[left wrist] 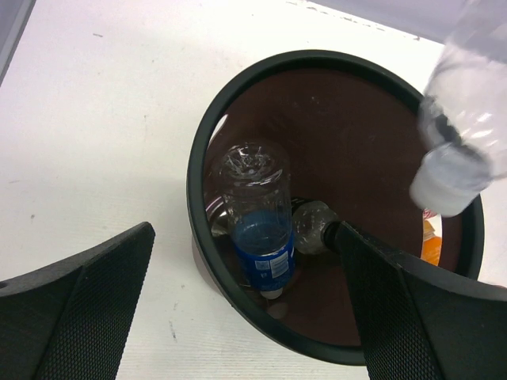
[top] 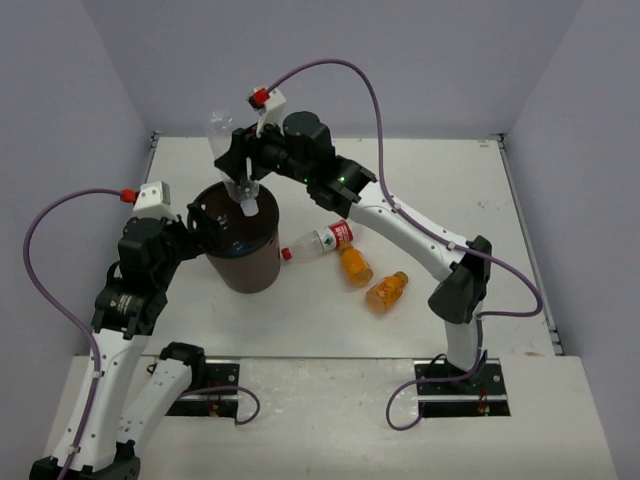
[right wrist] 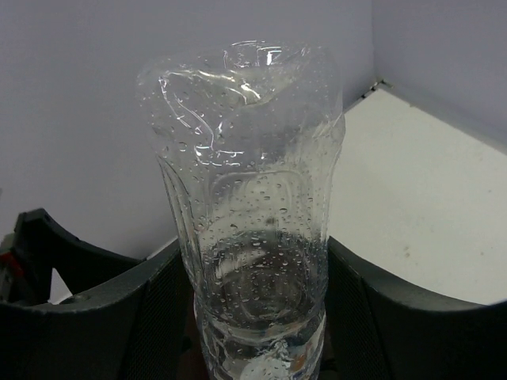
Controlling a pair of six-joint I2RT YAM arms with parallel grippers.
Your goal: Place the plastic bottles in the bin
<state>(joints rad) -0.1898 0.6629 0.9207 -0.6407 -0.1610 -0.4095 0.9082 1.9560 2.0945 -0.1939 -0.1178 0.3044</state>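
My right gripper [top: 241,167] is shut on a plain clear bottle [top: 224,138], which hangs cap down over the dark brown bin [top: 247,268]. In the right wrist view the wet bottle [right wrist: 249,214] fills the gap between the pads [right wrist: 131,317] of the right gripper [right wrist: 253,324]. Its white cap [left wrist: 448,180] hovers above the bin's rim [left wrist: 200,150]. Inside the bin lie a blue-labelled bottle [left wrist: 258,218] and a clear black-capped one [left wrist: 314,226]. My left gripper [left wrist: 244,237] stands open astride the near rim, one finger outside and one inside. A red-labelled bottle [top: 320,242] and two orange bottles [top: 354,264] [top: 386,290] lie on the table right of the bin.
The white table [top: 450,200] is closed in by grey walls at the back and both sides. The right arm [top: 410,235] reaches diagonally across the table above the loose bottles. The left arm's wrist [top: 150,250] sits close against the bin's left side.
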